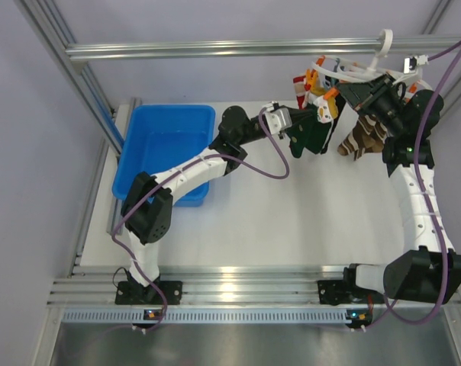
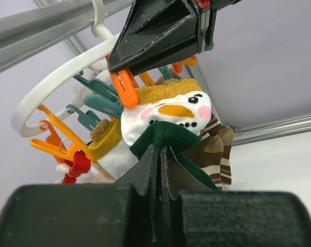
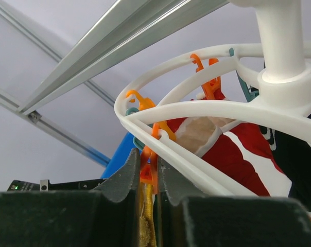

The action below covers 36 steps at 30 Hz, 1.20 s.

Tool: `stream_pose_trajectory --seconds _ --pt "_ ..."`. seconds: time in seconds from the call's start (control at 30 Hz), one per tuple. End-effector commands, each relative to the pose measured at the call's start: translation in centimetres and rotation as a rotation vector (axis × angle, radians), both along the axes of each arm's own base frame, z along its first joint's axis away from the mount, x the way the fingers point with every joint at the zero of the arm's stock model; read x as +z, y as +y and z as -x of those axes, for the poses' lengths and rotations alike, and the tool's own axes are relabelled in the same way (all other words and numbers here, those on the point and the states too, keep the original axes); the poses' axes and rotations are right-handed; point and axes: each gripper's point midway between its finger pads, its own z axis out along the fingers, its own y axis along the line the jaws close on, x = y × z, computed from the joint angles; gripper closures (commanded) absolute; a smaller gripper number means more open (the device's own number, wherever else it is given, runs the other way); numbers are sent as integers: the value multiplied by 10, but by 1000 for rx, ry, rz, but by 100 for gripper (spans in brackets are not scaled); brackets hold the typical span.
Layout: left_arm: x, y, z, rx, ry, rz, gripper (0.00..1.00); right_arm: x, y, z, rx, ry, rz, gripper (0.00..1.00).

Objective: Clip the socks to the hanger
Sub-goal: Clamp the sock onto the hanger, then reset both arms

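Note:
The white ring hanger (image 1: 368, 70) hangs by its hook from the top rail, with orange and teal pegs; it also shows in the left wrist view (image 2: 57, 87) and the right wrist view (image 3: 196, 110). My left gripper (image 2: 163, 149) is shut on a dark green sock (image 2: 171, 131) and holds it up just under the ring, left of it in the top view (image 1: 307, 137). My right gripper (image 3: 149, 157) is shut on an orange peg (image 3: 155, 149), squeezing it; that peg (image 2: 125, 87) sits at the yellow cuff of a snowman sock (image 2: 171, 108). A red sock (image 3: 238, 154) hangs from the ring.
Brown-and-cream striped socks (image 1: 360, 141) hang from the ring's near side, right of the green sock (image 2: 214, 149). A blue bin (image 1: 166, 149) stands on the white table at the left, beside the left arm. The aluminium frame rail (image 1: 253, 48) runs across the top.

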Motion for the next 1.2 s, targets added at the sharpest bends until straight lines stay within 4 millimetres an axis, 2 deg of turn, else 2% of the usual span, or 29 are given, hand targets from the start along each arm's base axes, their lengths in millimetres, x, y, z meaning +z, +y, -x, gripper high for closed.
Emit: stream_pose_trajectory --seconds 0.0,0.03,0.1,0.13,0.23,0.4,0.5,0.53,0.57,0.63,0.67,0.73,0.77,0.8,0.83,0.87,0.9,0.93,0.97,1.03,1.07,1.17 --pt "30 4 1 2 -56 70 100 42 21 25 112 -174 47 89" --pt "31 4 1 0 -57 71 100 42 21 25 113 -172 46 81" --pt "32 4 1 0 -59 73 100 42 21 25 111 -170 45 73" --pt "30 4 0 0 -57 71 100 43 21 25 109 -172 46 65" --pt "32 3 0 1 -59 74 100 45 20 25 108 -174 46 58" --pt "27 2 -1 1 -46 64 100 46 21 26 109 -172 42 52" --pt "27 3 0 -2 -14 62 76 46 21 27 109 -165 43 46" --pt "26 3 2 -10 -6 58 61 46 21 28 108 -165 45 45" --pt "19 3 4 -18 11 43 52 46 21 29 106 -166 51 44" --pt "18 6 11 -30 27 30 41 44 20 31 103 -158 59 40" --pt "6 7 14 -34 50 6 35 43 20 32 97 -163 75 40" --pt "5 14 21 -34 73 -14 32 38 18 34 81 -145 90 38" --pt "-7 16 24 -35 105 -38 31 37 16 34 70 -149 112 37" --pt "-2 22 30 -35 123 -40 30 32 16 36 66 -127 121 36" --pt "-18 24 31 -29 175 -74 26 32 14 38 51 -139 150 35" --pt "-10 32 37 -21 185 -69 22 31 13 40 44 -137 166 32" --pt "-14 35 40 -19 215 -78 20 23 12 41 41 -109 180 25" --pt "-32 39 43 -10 267 -106 19 23 10 47 24 -119 210 23" --pt "-22 48 48 8 274 -90 17 16 8 49 17 -96 220 21" --pt "-34 56 54 21 338 -114 14 16 5 58 -10 -117 262 17" --pt "-32 64 59 35 363 -126 13 9 3 61 -18 -96 271 15" --pt "-47 80 61 115 502 -179 11 6 -2 72 -57 -102 323 9"
